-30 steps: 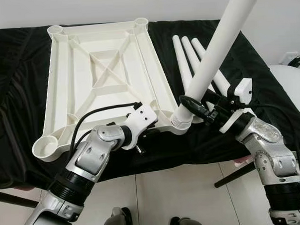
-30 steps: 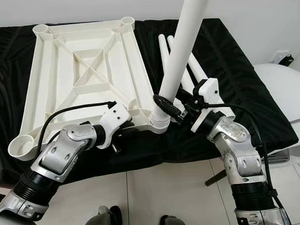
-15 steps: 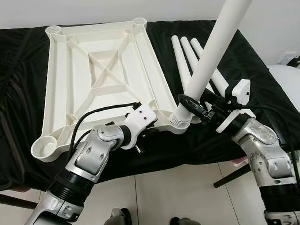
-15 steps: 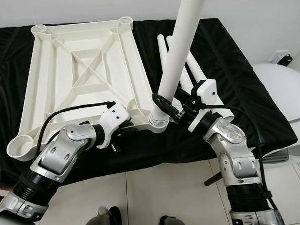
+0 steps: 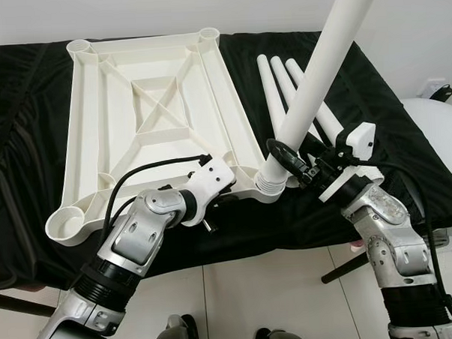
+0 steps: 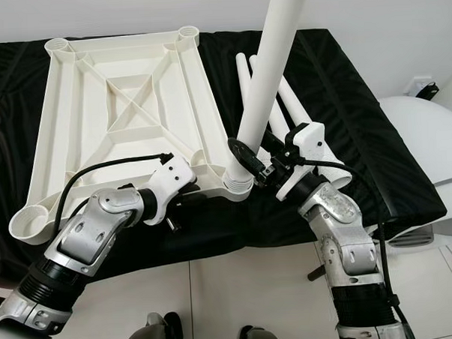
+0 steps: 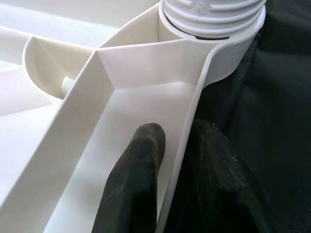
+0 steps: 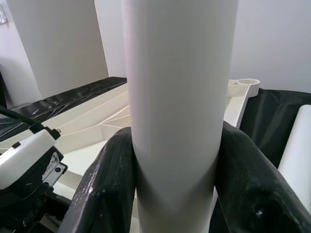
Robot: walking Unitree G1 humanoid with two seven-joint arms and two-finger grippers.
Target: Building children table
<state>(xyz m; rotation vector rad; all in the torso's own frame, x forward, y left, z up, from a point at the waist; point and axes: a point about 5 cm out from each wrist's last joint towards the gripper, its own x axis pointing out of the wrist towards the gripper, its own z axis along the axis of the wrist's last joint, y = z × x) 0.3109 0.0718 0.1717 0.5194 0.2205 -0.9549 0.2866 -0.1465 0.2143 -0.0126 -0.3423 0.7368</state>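
Upside-down white tabletop (image 5: 145, 120) lying flat across the centre-left of the frame on a black cloth (image 5: 373, 95) over the desk, ribbed underside up, round sockets at its corners. Near-right corner socket (image 5: 268, 184) at lower centre of the frame, holding the threaded end of a long white leg (image 5: 316, 90) that rises steeply toward the upper right and leaves the frame at the top. Right hand (image 5: 292, 160) at centre right, closed around that leg just above the socket, one black finger (image 8: 104, 184) on each side of the tube and pressed to it. Left hand (image 7: 172, 160) at lower centre, pinched shut on the tabletop's near rim just beside the same corner, one finger (image 7: 136, 179) inside the rim wall and the other outside against the cloth. Three spare white legs (image 5: 278, 84) lying side by side on the cloth right of the tabletop, partly behind the raised leg. Pale tiled floor (image 5: 276, 287) along the bottom of the frame.
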